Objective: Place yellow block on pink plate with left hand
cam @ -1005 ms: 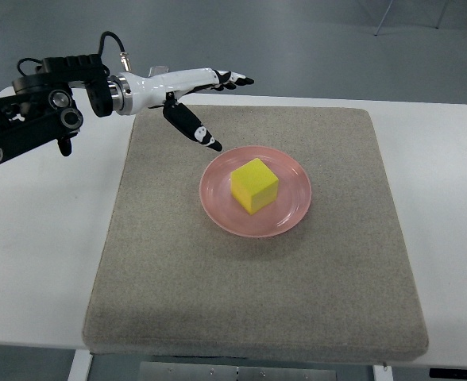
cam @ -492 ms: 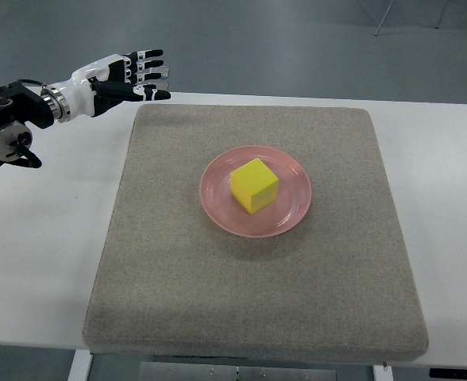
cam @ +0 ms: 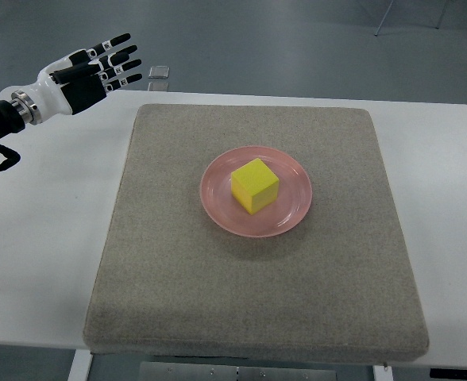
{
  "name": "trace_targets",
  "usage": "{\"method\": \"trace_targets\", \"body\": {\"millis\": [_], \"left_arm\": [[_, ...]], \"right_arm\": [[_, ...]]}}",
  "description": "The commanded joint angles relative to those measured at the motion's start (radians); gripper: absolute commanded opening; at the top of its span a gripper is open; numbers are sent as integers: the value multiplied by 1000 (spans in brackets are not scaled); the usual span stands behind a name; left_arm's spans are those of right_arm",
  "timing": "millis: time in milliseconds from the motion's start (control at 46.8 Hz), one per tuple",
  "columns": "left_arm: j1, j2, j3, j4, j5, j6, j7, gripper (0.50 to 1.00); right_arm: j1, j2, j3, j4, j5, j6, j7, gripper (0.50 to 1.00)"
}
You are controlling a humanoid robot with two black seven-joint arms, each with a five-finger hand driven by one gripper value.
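Observation:
A yellow block [cam: 254,185] rests in the middle of the pink plate [cam: 293,213], which sits on the grey mat [cam: 257,302]. My left hand [cam: 98,67] hovers over the table's far left corner, well away from the plate, with its fingers spread and nothing in them. Its arm enters from the left edge. No right arm shows in the top view.
The mat lies on a white table [cam: 35,254]. A small grey object [cam: 160,72] lies on the floor beyond the table's far edge. Chair legs [cam: 384,16] show at the top right.
My left hand has pulled back from beside the plate to the far left corner, leftward and away, and its fingers stay spread. The block and plate have not moved.

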Motion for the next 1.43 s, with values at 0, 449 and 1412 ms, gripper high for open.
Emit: {"method": "trace_targets", "body": {"millis": [0,449,1412], "left_arm": [[1,-1,-11,19,-13,-4,11,994],[2,25,-27,13,-89,-73,18,994],[2,54,-27,13,-88,-86,18,994]], "right_arm": [[0,0,0,0,0,0,0,924],[0,0,3,0,0,5,0,924],[-1,0,-5,15,-6,11,0,924]]}}
